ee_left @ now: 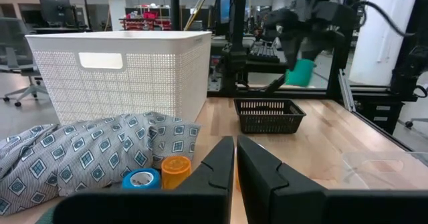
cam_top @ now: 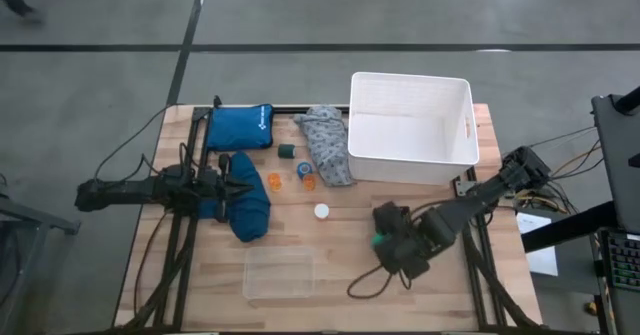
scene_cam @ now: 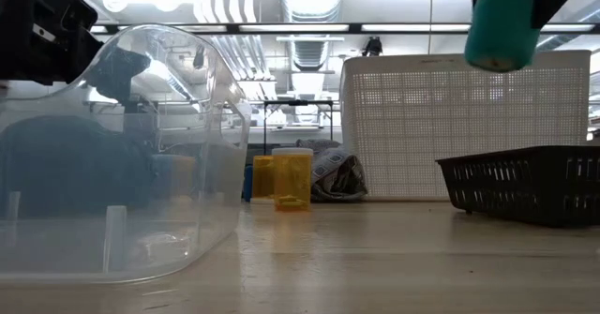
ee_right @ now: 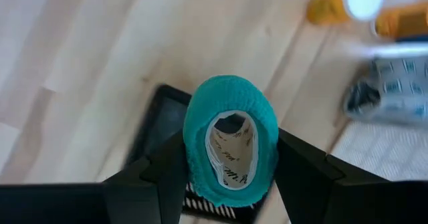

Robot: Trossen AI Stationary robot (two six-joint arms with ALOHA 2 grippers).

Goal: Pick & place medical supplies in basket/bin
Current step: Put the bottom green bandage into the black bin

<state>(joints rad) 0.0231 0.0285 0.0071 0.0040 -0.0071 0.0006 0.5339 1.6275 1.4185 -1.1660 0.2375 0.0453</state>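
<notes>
Right hand [ee_right: 231,157] clamped on a teal-green tape roll [ee_right: 231,137], fingers pressing its two curved sides; roll squashed to an oval, so soft and compressible, surely light. Fabric-like wrap looks grippy, unlikely to slip. Hold across the outer wall suits it; a harder squeeze would only deform it further

Roll hangs in the air above a small black mesh basket [ee_left: 269,114], which sits on the worktop [cam_top: 330,245] just in front of the white tub [cam_top: 412,125]. Tub is near, beyond the basket

Left hand [ee_left: 235,167] shut, holding nothing, low over the worktop well to the side of the tub, beside the dark blue cloth [cam_top: 245,210]

Lying by the tub: grey patterned cloth [ee_left: 87,154], limp, best pinched at a bunched fold; blue tape roll [ee_left: 141,179]; orange capped vials [scene_cam: 292,179], rigid and smooth, grip around the body. White cap [cam_top: 321,211] is on an upright orange vial

Writing: faint print on the liner inside the held roll, unreadable. White logo on the blue zip pouch [cam_top: 240,127], not legible
</notes>
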